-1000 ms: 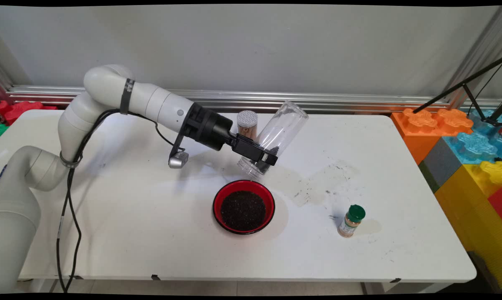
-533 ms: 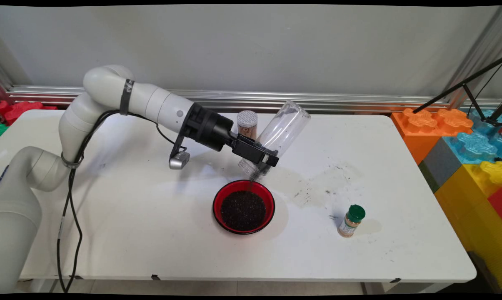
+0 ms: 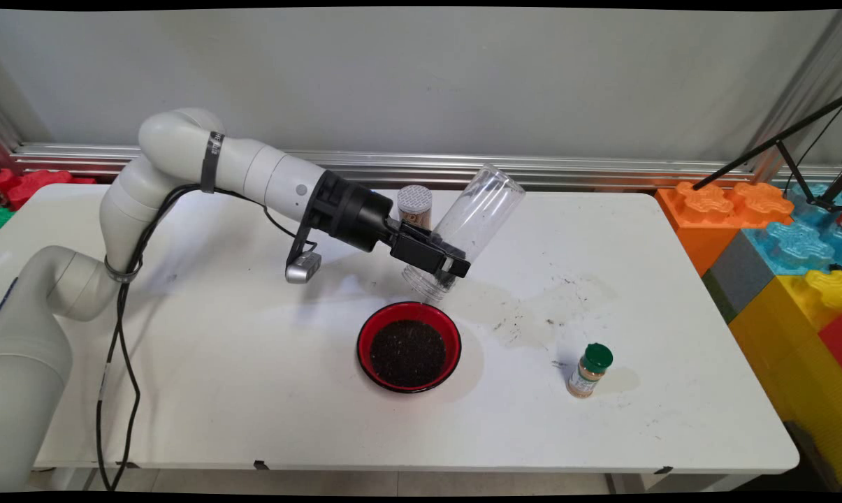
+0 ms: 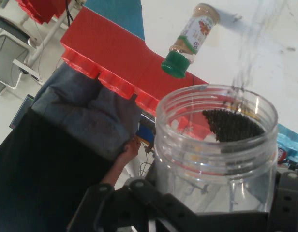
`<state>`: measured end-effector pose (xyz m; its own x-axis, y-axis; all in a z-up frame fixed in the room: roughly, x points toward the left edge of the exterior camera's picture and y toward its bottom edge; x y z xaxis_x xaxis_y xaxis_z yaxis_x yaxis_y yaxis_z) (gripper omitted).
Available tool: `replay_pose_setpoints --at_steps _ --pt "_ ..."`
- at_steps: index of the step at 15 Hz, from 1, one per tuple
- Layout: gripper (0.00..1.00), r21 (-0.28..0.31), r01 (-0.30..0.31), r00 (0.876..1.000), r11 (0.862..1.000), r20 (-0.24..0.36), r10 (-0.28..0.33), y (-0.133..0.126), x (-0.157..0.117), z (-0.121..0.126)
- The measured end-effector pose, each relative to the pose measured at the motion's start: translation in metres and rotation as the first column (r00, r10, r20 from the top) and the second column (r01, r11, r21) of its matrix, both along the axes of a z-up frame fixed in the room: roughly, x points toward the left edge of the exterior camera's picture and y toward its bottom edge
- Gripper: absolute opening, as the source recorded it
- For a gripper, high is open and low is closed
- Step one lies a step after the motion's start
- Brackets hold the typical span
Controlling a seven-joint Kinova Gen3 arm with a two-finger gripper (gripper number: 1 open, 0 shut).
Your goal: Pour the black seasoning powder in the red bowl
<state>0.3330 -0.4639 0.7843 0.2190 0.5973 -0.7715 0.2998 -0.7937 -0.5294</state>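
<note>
In the main view, the black two-finger gripper (image 3: 440, 260) is clamped around a clear plastic jar (image 3: 466, 230) tipped mouth-down over the far rim of a red bowl of dark granules (image 3: 409, 346) on the white counter (image 3: 253, 391), with a green-capped spice bottle (image 3: 590, 370) standing well to the bowl's right. In the hand view, the clear plastic jar (image 4: 216, 145) fills the foreground between the gripper's fingers (image 4: 290, 193), the dark granules showing through its open mouth, and the green-capped spice bottle (image 4: 190, 41) lies beyond.

Clear jar (image 3: 471, 222) not yet emptied, slightly higher.

A clear plastic jar (image 3: 467, 229) sits in the black end effector (image 3: 443, 267); the bowl (image 3: 409, 346) is red with dark grains, the spice bottle (image 3: 589, 370) green-capped, the table (image 3: 253, 391) white.
</note>
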Motion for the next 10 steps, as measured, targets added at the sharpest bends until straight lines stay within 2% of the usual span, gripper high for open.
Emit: replay_pose_setpoints --at_steps 10 --pt "0.00 -0.057 0.027 1.000 0.998 0.002 -0.027 0.0013 -0.0005 0.0029"
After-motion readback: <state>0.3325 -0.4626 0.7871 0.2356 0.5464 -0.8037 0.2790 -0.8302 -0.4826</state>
